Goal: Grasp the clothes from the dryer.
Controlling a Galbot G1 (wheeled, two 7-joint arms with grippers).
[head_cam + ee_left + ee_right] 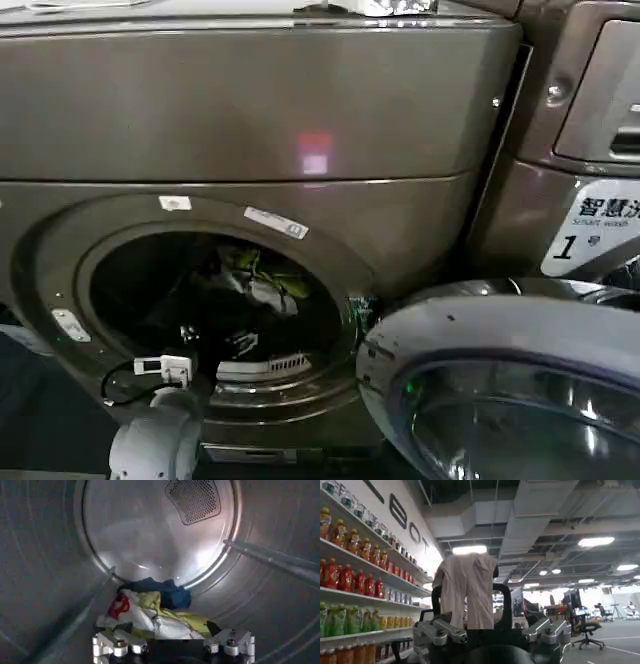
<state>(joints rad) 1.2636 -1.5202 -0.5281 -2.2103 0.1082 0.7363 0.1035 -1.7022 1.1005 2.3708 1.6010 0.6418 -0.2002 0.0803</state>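
While your left arm reaches through the round porthole of the dryer [250,120], the clothes [155,611] lie in a small heap at the bottom of the steel drum, up against its back wall. From the head camera you get the machine's bronze-grey front, the glass door [500,385] swung open at lower right, and a glimpse of yellow-green and white fabric deep in the dark opening. Your left wrist camera gives you the inside: dark blue cloth at the back of the heap, red at one side, yellow-green and white in front, with a perforated vent [194,499] on the rear wall. Your left hand [172,642] hangs just short of the heap, fingers spread apart and empty. Your right hand [490,630] is raised away from the machine, fingers spread apart and empty, a pale beige cloth [467,587] hanging beyond them, with shelves of bottled drinks [355,575] behind it.
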